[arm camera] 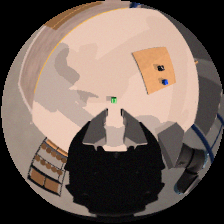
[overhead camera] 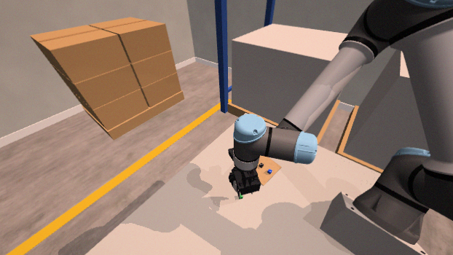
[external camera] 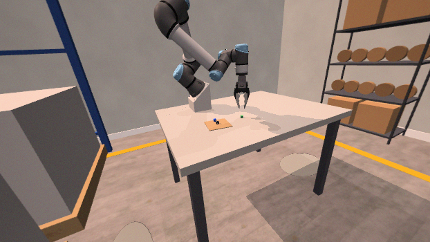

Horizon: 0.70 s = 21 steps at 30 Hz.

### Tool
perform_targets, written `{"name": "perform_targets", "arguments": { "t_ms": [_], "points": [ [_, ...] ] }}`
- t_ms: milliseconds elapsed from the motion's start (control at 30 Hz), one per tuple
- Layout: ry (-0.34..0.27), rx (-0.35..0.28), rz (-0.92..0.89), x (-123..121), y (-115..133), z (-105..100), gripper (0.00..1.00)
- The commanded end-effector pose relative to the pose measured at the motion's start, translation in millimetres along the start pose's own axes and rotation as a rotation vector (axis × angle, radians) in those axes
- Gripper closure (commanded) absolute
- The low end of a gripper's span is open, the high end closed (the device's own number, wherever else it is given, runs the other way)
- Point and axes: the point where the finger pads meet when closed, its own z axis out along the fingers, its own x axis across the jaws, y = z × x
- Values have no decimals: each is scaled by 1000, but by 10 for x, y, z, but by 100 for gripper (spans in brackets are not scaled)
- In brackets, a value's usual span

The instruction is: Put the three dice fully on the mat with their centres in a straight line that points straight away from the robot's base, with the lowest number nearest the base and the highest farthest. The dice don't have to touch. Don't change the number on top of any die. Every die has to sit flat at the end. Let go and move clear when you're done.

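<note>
A small green die (arm camera: 113, 99) lies on the table off the mat, also in the top view (overhead camera: 240, 197) and the exterior view (external camera: 242, 116). The tan mat (external camera: 218, 125) holds a blue die (external camera: 214, 119) and a black die (external camera: 217, 122); the wrist view shows the mat (arm camera: 154, 70), the blue die (arm camera: 164, 81) and the black die (arm camera: 161, 67). My gripper (external camera: 242, 104) hangs well above the green die, pointing down. Its fingers are drawn in to a narrow gap with nothing between them. The numbers on the dice are too small to read.
The robot's base block (external camera: 200, 100) stands at the table's back. Stacked cardboard boxes (overhead camera: 109, 73) and a grey crate (overhead camera: 280, 69) stand on the floor beyond the table. A shelf rack (external camera: 377, 69) stands to the right.
</note>
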Motion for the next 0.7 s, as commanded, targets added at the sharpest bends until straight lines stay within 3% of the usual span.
{"name": "perform_targets", "arguments": {
  "t_ms": [0,667],
  "points": [
    [-1,1,0,-3,-3,28,82],
    [-1,1,0,-5,-3,300,82]
  ]
}}
